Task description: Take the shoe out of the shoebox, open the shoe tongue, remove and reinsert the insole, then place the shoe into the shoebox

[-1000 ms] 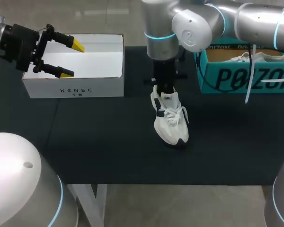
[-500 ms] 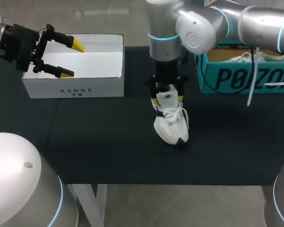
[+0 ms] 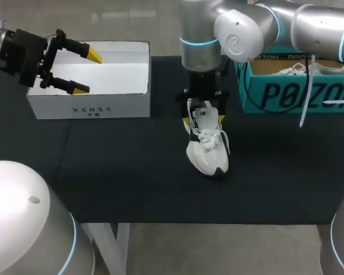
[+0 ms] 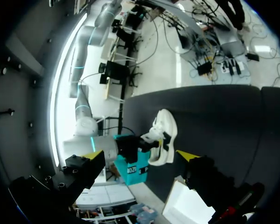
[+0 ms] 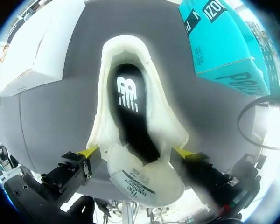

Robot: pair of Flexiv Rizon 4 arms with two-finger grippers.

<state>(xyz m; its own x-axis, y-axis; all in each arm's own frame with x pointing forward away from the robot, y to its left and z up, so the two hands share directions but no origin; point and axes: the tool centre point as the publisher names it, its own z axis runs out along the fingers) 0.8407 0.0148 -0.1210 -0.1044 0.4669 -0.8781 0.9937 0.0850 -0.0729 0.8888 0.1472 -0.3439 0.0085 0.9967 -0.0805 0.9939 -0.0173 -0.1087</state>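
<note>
White shoe (image 3: pixel 206 146) is just sitting upright on the black counter (image 3: pixel 132 177). Right arm (image 3: pixel 199 34) is hanging straight down over its heel end, jaws spread wide, one yellow tip either side of the raised tongue (image 3: pixel 204 116). Left arm (image 3: pixel 11 51) is hovering well off to the shoe's left above a white box (image 3: pixel 92 109), jaws apart too. Only the right wrist view is showing inside the shoe: a dark insole (image 5: pixel 130 116).

Shoe (image 3: pixel 206 150): white upper, matt, cloth-like; cloth laces (image 3: pixel 209 137). Insole (image 5: pixel 130 107): black, matt, smooth. Table cover (image 3: pixel 120 172): dark, matt, fabric-like. White shoebox (image 3: pixel 92 106): smooth matt cardboard. Teal box (image 3: pixel 286 94): cardboard, slight sheen. Right arm (image 3: pixel 309 26): smooth silver shell, semi-gloss. Fingertips (image 3: pixel 94 55): yellow, plastic-looking.
</note>
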